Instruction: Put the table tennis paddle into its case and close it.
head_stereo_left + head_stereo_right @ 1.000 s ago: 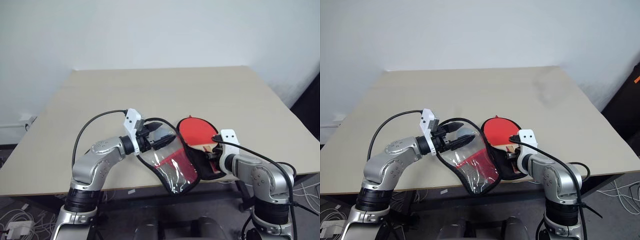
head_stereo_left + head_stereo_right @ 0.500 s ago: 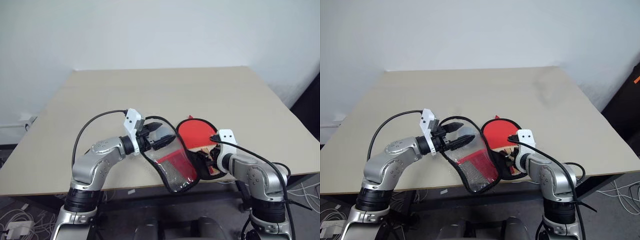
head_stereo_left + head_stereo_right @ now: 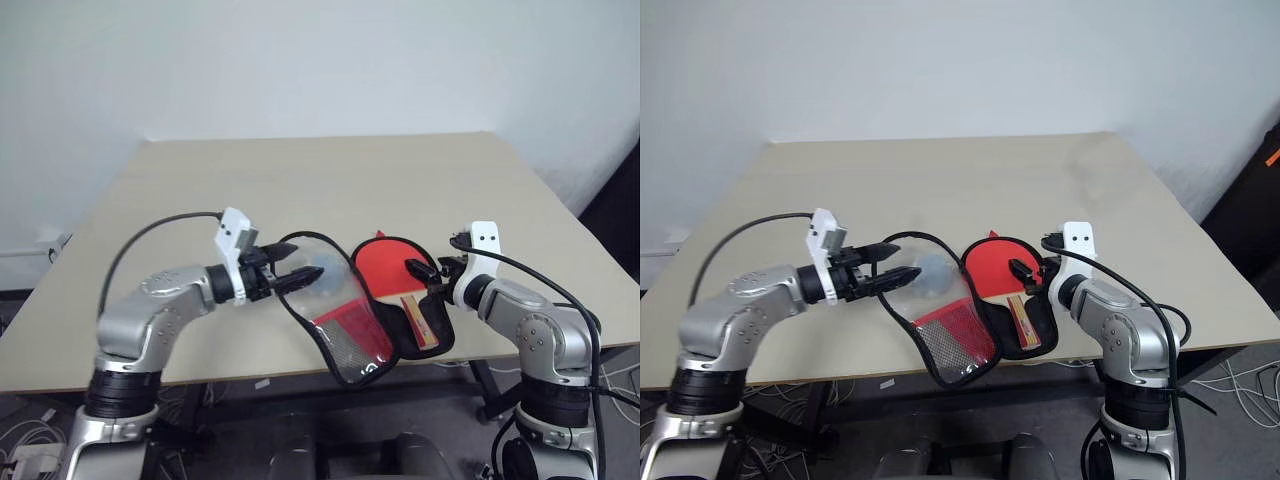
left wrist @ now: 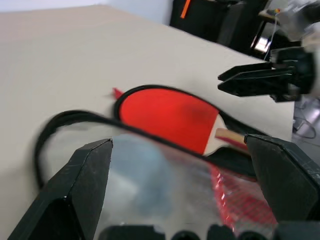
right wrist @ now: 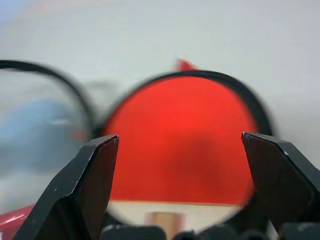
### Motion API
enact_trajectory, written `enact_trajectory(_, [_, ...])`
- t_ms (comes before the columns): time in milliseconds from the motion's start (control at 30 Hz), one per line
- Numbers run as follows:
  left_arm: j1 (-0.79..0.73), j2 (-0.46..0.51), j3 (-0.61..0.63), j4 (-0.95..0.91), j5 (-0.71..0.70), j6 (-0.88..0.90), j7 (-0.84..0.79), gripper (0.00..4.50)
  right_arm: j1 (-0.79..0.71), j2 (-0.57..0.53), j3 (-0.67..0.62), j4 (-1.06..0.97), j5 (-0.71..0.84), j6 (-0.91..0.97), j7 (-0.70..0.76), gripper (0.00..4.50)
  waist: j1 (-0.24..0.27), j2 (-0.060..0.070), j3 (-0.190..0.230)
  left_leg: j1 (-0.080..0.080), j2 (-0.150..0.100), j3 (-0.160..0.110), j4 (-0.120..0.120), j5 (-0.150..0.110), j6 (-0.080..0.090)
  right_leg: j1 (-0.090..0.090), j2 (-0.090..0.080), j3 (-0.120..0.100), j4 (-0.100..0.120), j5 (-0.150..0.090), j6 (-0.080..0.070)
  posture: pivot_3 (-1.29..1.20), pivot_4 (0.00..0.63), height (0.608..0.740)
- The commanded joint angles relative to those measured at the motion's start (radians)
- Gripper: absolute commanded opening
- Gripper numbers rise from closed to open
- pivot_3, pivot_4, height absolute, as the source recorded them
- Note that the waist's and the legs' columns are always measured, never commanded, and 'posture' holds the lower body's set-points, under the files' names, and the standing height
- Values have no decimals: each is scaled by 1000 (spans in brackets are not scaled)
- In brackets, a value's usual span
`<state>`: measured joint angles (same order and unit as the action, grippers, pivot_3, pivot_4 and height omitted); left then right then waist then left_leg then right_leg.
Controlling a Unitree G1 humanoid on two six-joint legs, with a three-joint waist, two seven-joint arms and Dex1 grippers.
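Black fingers of both grippers, left (image 3: 296,275) and right (image 3: 422,279), are spread wide; nothing is held. Paddle (image 3: 390,268) rests in the case (image 3: 345,340).

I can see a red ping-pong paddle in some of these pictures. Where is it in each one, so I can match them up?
Left eye view: the table tennis paddle lies right of centre, in the open case.
Right eye view: just right of centre.
Left wrist view: centre, beyond the clear flap.
Right wrist view: centre, between the black fingers.
Shared landmark: the case's black zip rim curving around the red face.
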<state>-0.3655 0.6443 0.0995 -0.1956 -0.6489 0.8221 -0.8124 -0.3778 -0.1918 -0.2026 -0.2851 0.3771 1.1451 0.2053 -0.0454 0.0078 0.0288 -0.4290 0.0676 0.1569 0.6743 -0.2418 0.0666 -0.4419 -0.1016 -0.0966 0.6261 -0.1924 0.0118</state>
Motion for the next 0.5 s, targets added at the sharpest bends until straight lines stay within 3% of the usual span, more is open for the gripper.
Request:
enact_trajectory(33, [-32, 60, 55, -2, -34, 6, -53, 3909, -38, 10, -11, 24, -9, -59, -25, 4279, -2, 0, 0, 0, 0, 0, 0, 0, 0, 0, 0, 0, 0, 0, 0, 0, 0, 724])
enact_trajectory(267, [-8, 229, 4, 66, 31, 19, -147, 1426, -67, 20, -6, 79, -8, -120, -26, 4279, -3, 0, 0, 0, 0, 3, -1, 0, -1, -1, 0, 0, 0, 0, 0, 0, 0, 724])
enact_trajectory(500, [55, 280, -98, 154, 108, 2, -237, 1426, -70, -119, 67, 109, 28, -204, 192, 4279, -2, 0, 0, 0, 0, 3, -1, 0, -1, -1, 0, 0, 0, 0, 0, 0, 0, 724])
